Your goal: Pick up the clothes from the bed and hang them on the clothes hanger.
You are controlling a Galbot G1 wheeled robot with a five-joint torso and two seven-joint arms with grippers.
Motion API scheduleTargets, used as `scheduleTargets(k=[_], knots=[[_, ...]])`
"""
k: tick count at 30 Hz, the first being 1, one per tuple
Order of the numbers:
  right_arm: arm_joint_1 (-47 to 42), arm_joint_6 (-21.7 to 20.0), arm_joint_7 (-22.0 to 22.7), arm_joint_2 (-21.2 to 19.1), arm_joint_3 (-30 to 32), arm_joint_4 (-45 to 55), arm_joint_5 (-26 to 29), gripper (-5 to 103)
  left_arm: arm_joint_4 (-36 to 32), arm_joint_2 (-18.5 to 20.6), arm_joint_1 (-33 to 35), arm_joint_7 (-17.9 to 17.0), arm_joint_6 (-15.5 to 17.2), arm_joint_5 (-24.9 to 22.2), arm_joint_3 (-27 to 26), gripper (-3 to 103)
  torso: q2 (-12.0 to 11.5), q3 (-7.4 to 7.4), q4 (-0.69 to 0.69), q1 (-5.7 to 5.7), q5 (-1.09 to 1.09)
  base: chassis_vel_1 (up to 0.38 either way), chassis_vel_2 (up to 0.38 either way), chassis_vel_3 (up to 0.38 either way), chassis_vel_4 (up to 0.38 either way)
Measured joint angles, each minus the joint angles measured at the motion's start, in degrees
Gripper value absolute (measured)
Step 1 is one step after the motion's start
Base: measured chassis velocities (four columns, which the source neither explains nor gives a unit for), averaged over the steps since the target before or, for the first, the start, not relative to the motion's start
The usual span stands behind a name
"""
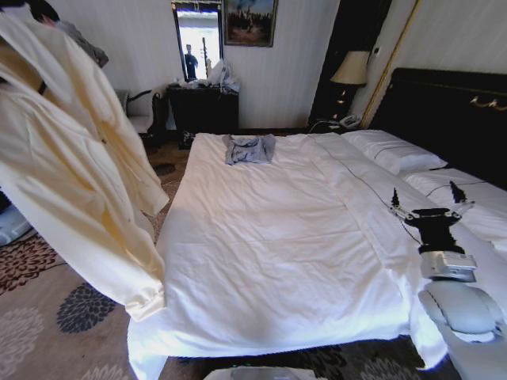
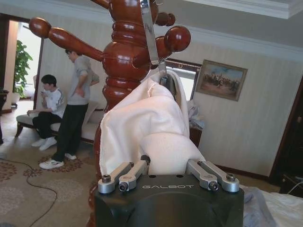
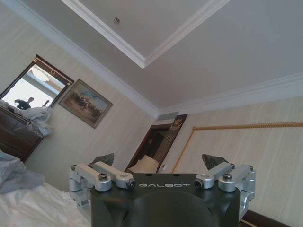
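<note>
The left end effector (image 2: pixel 168 165) is raised close against the cream long-sleeved top (image 1: pixel 75 166), its linkages spread to either side of a bunched fold of the fabric; its fingertips are buried behind that fold, and it is gripping the cloth. Just beyond the left end effector, the top is gathered over a slim dark hanger whose shoulder peeks out at the collar, and the hanger's metal hook (image 2: pixel 151 38) rises to a peg of the reddish turned-wood coat stand (image 2: pixel 125 56); whether the hook rests fully over the peg cannot be made out. From the head camera the top hangs in the air beside the bed (image 1: pixel 261 261), its sleeves and cuffs trailing downward, clear of the white duvet. The right end effector (image 1: pixel 425 199) is held over the pillow side of the bed, well apart from the top, with its fingers spread wide and nothing between them. Farther off, at the far edge of the bed from the right end effector, a small grey-blue garment (image 1: pixel 250 148) lies crumpled on the duvet. By these pictures the job looks nearly finished: the top is off the bed and draped on the hanger at the stand, and what appears left is confirming the hook is seated and drawing the left end effector away.
</note>
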Motion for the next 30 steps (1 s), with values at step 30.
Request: scheduleTargets(k=[30], knots=[[0.26,-0.28,0.38,1.63,0.04,1.66,0.28,100,9.41,10.41,-3.39,7.04,0.06,-4.22,8.53,19,0.0,0.0,-0.02,0.0,-0.01,0.0,0.0,0.0,0.0]])
